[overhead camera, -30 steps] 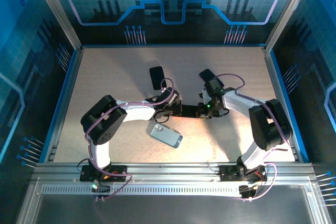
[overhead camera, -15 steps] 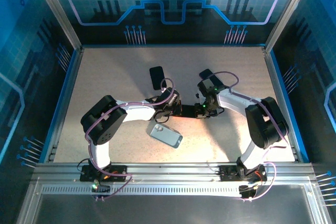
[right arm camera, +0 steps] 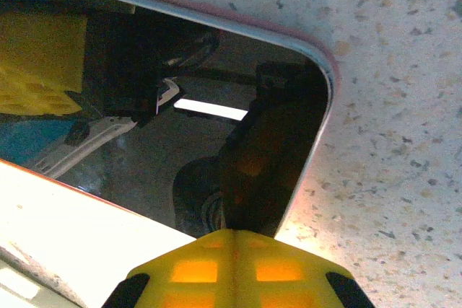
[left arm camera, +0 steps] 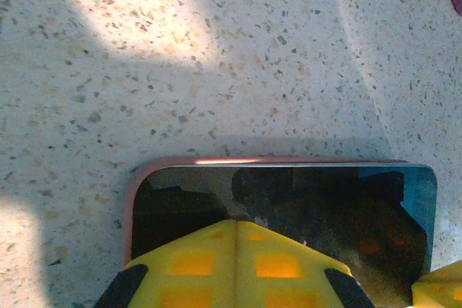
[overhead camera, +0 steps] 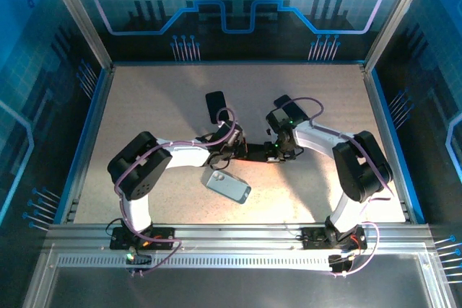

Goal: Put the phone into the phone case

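The phone [overhead camera: 260,153] lies flat mid-table with its dark screen up, between the two grippers. In the wrist views a pink phone case [left arm camera: 216,160] rims the phone [left arm camera: 339,200] along its edge and corners. My left gripper [left arm camera: 237,223] is shut, its yellow tips together on the screen near one short end. My right gripper [right arm camera: 234,232] is also shut, its tips resting on the phone [right arm camera: 180,142] beside a rounded corner of the pink case [right arm camera: 326,70]. From above, the left gripper [overhead camera: 240,151] and right gripper [overhead camera: 280,151] meet over the phone from opposite sides.
A light blue-grey phone-shaped thing [overhead camera: 229,186] lies just in front of the left wrist. Two black flat rectangles lie further back, one [overhead camera: 215,106] at centre left and one [overhead camera: 282,102] behind the right wrist. Raised blue rails [overhead camera: 86,142] edge the speckled table.
The right arm's wrist and forearm have swung a little to the left, towards the phone's end. The left arm and the phone have stayed about where they were.
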### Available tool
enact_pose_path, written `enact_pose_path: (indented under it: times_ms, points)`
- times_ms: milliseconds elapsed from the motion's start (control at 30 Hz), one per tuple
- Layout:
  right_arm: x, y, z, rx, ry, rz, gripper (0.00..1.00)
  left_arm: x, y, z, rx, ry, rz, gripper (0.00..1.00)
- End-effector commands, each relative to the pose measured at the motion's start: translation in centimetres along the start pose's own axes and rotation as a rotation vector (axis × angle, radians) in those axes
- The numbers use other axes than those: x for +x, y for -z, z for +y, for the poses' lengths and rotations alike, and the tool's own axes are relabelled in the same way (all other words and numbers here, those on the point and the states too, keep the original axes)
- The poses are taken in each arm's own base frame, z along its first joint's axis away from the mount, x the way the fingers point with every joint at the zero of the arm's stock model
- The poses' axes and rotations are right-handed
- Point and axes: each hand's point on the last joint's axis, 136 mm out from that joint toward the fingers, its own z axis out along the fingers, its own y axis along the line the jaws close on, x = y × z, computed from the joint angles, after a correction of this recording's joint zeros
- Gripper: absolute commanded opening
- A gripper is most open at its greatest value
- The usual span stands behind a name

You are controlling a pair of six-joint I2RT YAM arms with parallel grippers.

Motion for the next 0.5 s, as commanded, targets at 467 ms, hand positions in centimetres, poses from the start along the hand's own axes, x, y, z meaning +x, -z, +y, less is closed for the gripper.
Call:
enact_pose_path:
  times_ms: [467]
  points:
    - [8.1, -8.5, -1.1, 0.08, 0.068, 0.324, 0.0, 0.8, 0.3, 6.8, -0.232, 0.053, 0.074, 0.0]
